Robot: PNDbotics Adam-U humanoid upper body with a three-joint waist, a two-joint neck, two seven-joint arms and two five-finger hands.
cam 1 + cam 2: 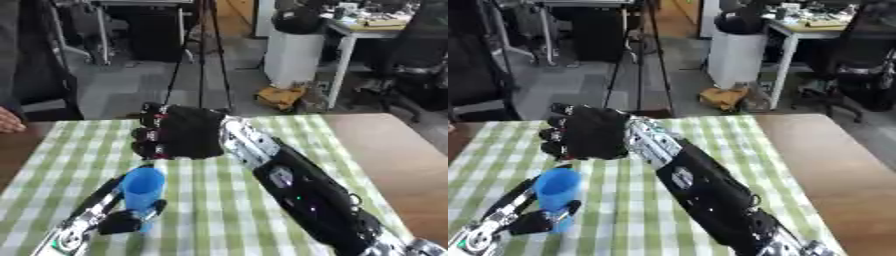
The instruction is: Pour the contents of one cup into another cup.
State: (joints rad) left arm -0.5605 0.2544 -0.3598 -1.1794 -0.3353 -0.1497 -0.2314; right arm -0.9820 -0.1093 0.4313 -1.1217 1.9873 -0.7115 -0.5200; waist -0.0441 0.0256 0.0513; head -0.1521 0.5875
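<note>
Far left, left eye view only: a person's hand (9, 121) resting at the far left edge of the table (394, 165), apart from everything else. Barely visible at all in the right eye view.

Next over, near the front left corner of the green checked cloth (210, 210): left hand (122, 220) coming up from the bottom left, wrapped around the lower part of a blue cup (143, 190). Dark fingers curled across the cup's base, so definitely holding it. Cup upright, mouth up, sitting at or just above the cloth, can't tell which. Can't see inside from either view, so no idea what's in it. Right eye view puts the same cup (556, 192) closer to the picture's left edge and shows the rim a bit more clearly as an open oval.

Further right and toward the far edge: right hand (179, 132), back of the hand up, fingers curled downward over the cloth. Arm running diagonally in from the bottom right corner. The hand is raised well above the cloth, with open cloth showing below it, but whatever is under the palm is hidden by the hand itself, so can't tell if it's gripping anything. Same story in the right eye view.

Only one cup visible in either view. Bare brown wood along the table's right edge, past the cloth.
</note>
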